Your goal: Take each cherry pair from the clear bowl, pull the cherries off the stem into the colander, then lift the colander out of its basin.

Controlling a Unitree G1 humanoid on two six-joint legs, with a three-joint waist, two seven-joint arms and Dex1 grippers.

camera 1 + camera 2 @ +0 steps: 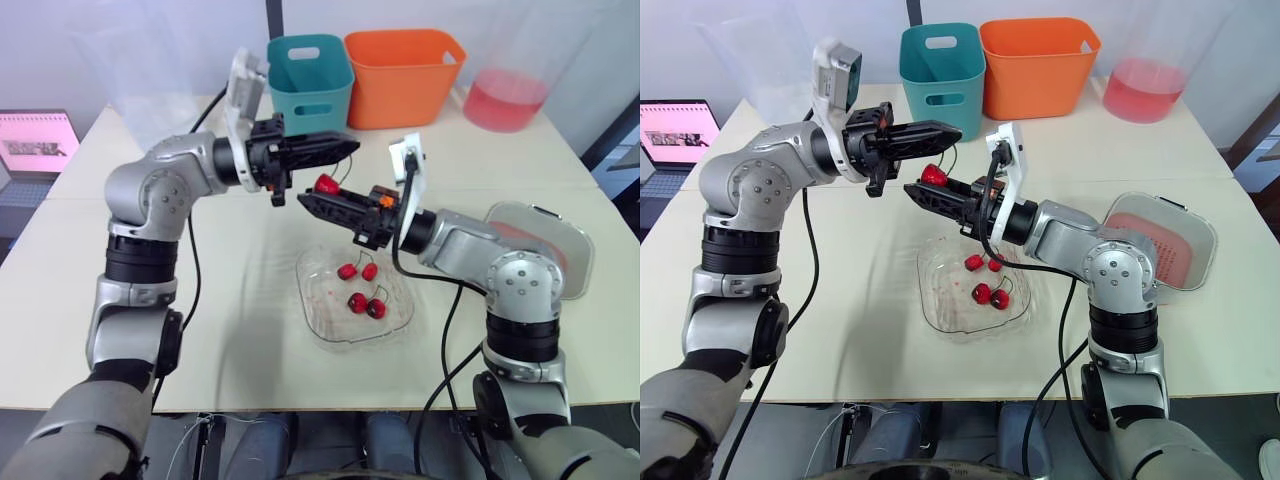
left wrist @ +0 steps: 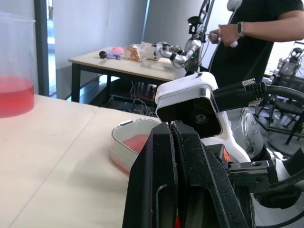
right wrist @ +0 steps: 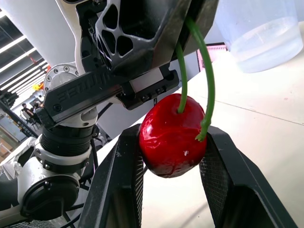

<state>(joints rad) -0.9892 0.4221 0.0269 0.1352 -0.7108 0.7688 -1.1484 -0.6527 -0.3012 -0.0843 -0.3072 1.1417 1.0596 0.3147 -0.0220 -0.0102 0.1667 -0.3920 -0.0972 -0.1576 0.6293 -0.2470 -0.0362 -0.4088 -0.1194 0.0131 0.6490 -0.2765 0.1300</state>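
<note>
Left gripper (image 1: 345,148) pinched shut on stem (image 3: 182,71), right gripper (image 1: 306,200) part open around cherry (image 3: 173,135), above clear bowl (image 1: 940,310); shift over colander (image 1: 1160,240), then pull straight apart, squeezing lightly

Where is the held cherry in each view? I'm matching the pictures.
Left eye: cherry at centre, below the left gripper.
Right eye: left of centre, top half.
Left wrist: hidden behind left fingers.
Right wrist: centre, between right fingers.
Shared landmark: left gripper, holding its stem.

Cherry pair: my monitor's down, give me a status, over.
Left gripper shut on stem, raised beside clear bowl. Right gripper part open around cherry, not yet off. More cherries in bowl; colander to the right, nothing between.
</note>
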